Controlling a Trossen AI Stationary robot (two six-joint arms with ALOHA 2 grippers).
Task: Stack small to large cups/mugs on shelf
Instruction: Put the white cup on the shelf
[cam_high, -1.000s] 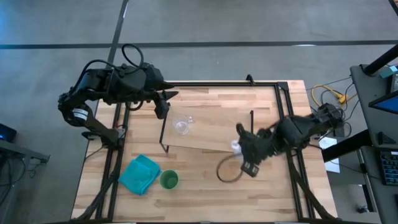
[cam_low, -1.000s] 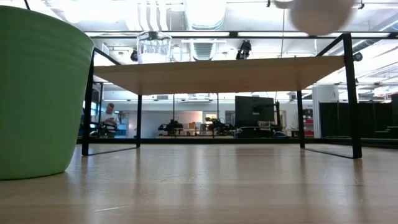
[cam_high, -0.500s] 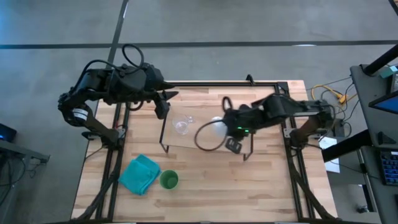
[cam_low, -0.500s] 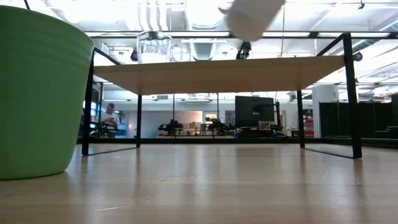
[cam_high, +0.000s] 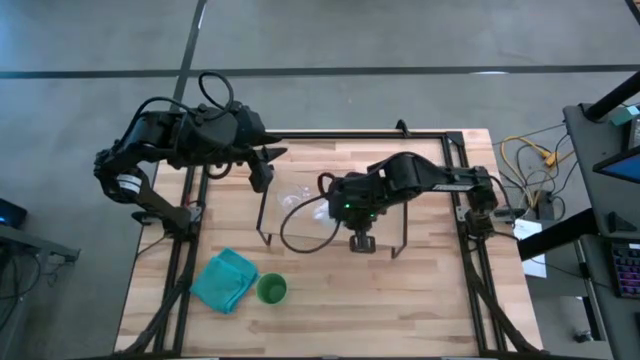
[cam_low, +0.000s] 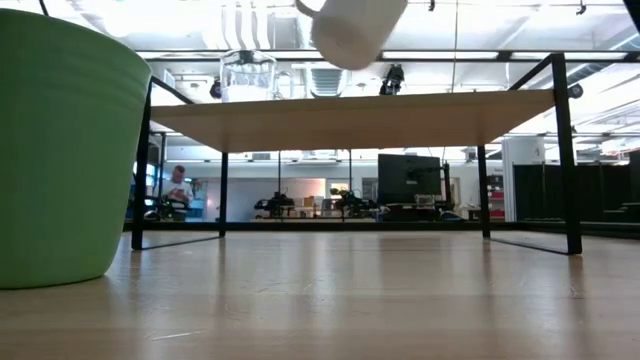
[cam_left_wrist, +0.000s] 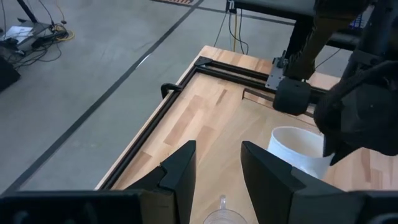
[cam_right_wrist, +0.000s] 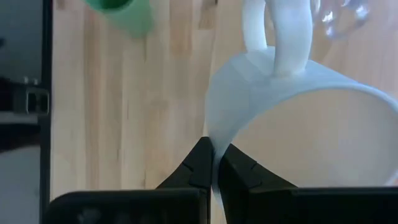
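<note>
The shelf stands mid-table and shows edge-on in the low view. The clear glass cup stands on its left part. The green cup stands on the table near the front, beside a teal cloth. My right gripper is shut on the white mug above the shelf, close to the glass. In the high view the gripper mostly covers the mug. My left gripper is open and empty, just beyond the shelf's far left corner, near the glass. My right gripper pinches the mug's wall at the rim, one finger inside and one outside. The handle is on the side away from the fingers. The mug hangs tilted, lifted clear above the shelf.
The teal folded cloth lies at the front left beside the green cup. A dark cable loop hangs from the right arm over the shelf. The table's black frame runs along the far edge. Bare tabletop lies at the front right.
My right gripper has carried the white mug along above the shelf toward the left, ending close to the glass cup. The mug has stayed in its hold and now hangs tilted above the shelf.
</note>
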